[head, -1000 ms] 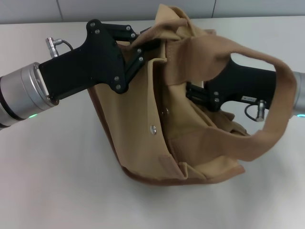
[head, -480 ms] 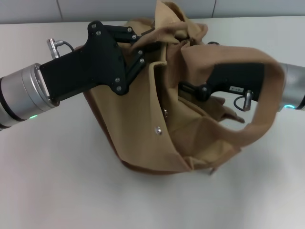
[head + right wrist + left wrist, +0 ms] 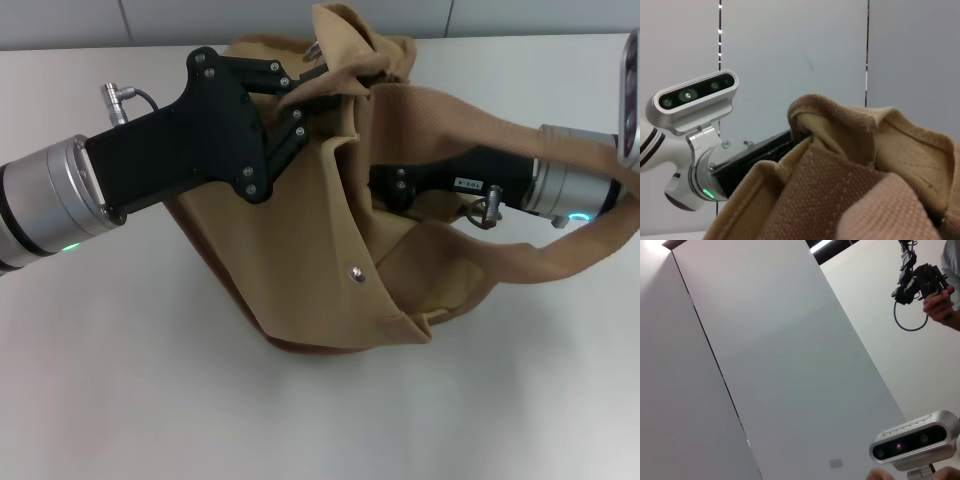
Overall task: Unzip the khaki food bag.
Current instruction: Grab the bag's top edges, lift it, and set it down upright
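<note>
While the khaki food bag (image 3: pixel 300 260) sits near the middle of the desk (image 3: pixel 120 400), leaning toward the far edge, both arms are at its upper end. Bag lies partly collapsed, brown-trimmed base (image 3: pixel 320 347) toward the near edge, top toward the far edge. One metal snap button (image 3: pixel 353 271) shows on the front flap.

Left gripper (image 3: pixel 318 72): reaches in from the left edge, black linkage across the bag's upper left. Fingertips pinched narrow on a bunched fold of canvas at the bag's top near the far edge; fabric stands up in a peak above the grip.

Right gripper (image 3: pixel 385 185): comes in from the right edge, passing through the loop of one wide webbing handle (image 3: pixel 560 262). Its tip is buried in folds of the bag's open side; cannot tell whether the fingers are wide or closed, or what they hold.

Right wrist view: close on tan canvas (image 3: pixel 850 170), with the left arm's wrist camera (image 3: pixel 692 100) beyond it.

Left wrist view: wall panels, another wrist camera (image 3: pixel 915 442) at the frame edge, and a person's hand (image 3: pixel 939 304) holding a dark device; the bag is barely visible there.
</note>
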You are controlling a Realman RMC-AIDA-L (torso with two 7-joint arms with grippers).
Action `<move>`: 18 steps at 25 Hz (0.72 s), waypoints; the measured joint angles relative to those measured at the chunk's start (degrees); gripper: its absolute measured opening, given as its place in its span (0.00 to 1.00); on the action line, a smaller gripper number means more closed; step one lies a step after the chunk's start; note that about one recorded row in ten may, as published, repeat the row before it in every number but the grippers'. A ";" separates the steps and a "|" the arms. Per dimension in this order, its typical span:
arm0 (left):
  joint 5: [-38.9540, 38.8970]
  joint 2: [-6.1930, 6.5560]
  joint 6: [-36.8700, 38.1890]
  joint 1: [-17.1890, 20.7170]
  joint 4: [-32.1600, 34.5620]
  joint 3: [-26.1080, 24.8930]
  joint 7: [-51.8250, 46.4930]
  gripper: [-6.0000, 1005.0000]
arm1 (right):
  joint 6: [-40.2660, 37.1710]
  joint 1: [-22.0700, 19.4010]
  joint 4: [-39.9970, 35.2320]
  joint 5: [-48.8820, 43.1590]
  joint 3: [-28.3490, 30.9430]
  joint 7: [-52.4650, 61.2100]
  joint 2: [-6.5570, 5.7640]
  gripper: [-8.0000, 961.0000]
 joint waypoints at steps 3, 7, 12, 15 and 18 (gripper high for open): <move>-0.13 0.06 0.02 0.03 0.03 -0.01 0.01 0.06 | 0.51 -0.11 0.09 2.34 -2.11 -1.35 0.00 0.11; -0.18 0.04 0.15 0.22 0.05 -0.01 0.01 0.06 | 0.71 -1.08 0.09 6.31 -5.63 -3.86 0.00 0.04; -0.21 0.03 0.26 0.50 0.12 -0.12 0.01 0.06 | 0.22 -3.59 -0.15 10.43 -6.69 -6.15 0.00 0.02; -0.20 -0.01 0.27 0.53 0.12 -0.27 0.01 0.06 | -0.22 -4.78 -0.66 10.57 -6.89 -6.25 -0.02 0.01; -0.20 -0.05 0.27 0.53 0.09 -0.34 0.01 0.06 | -0.51 -6.20 -1.11 10.25 -7.43 -6.28 -0.12 0.01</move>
